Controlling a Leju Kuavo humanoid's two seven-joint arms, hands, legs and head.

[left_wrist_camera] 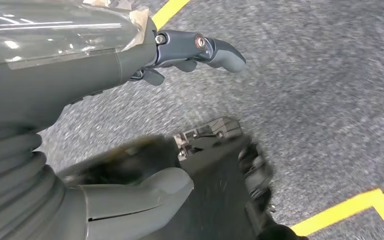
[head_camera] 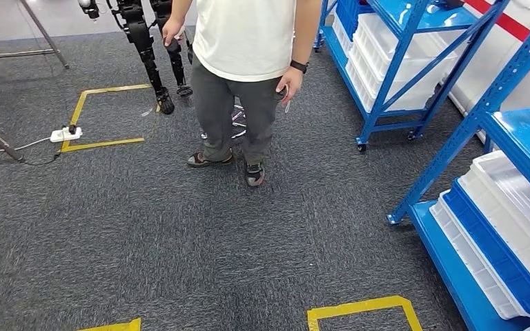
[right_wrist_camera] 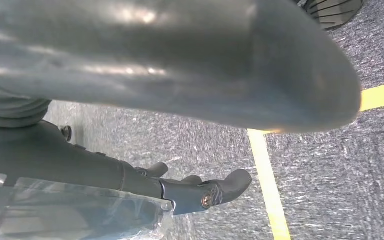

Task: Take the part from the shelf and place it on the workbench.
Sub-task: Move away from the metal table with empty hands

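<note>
Grey carpet lies under both hanging hands. Left hand (left_wrist_camera: 145, 120) and right hand (right_wrist_camera: 180, 192) hold nothing, fingers loosely apart. Blue shelf (head_camera: 517, 138) stands ahead of the right hand; which part is meant is unclear. A person (head_camera: 248, 76) ahead risks collision.

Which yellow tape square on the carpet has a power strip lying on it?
The far-left tape square, beside the person; a white power strip lies across its corner. The two nearer tape marks carry nothing.

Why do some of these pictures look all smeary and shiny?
Left wrist view: the carpet is streaked with motion blur. Right wrist view: the left robot hand's twin, the right robot hand, sits too close, soft and glary. Head view: sharp, evenly lit.
</note>
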